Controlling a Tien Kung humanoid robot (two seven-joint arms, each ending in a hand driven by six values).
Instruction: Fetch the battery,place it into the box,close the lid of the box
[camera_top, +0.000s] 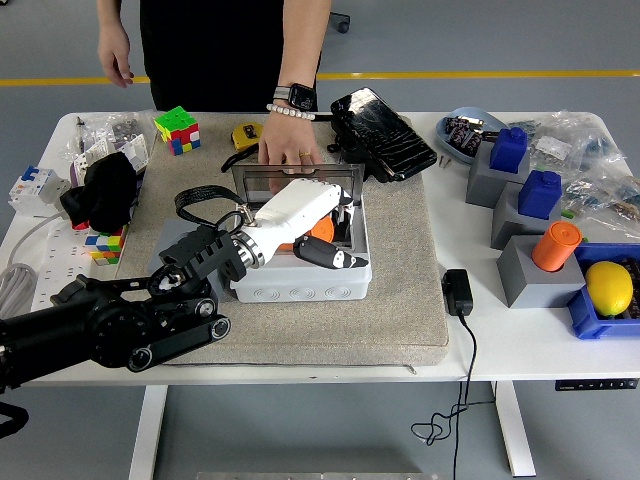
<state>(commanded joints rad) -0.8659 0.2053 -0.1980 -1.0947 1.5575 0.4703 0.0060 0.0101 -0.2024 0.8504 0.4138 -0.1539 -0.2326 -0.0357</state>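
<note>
The left hand reaches into the grey box on the mat. Its fingers curl around the orange battery inside the box. A person's hand rests on the box's raised lid at the back.

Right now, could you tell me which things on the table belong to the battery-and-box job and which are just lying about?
Job:
orange battery
grey box
box lid
left hand

Lying about:
Rubik's cube
lemon
black pouch
power adapter
</note>
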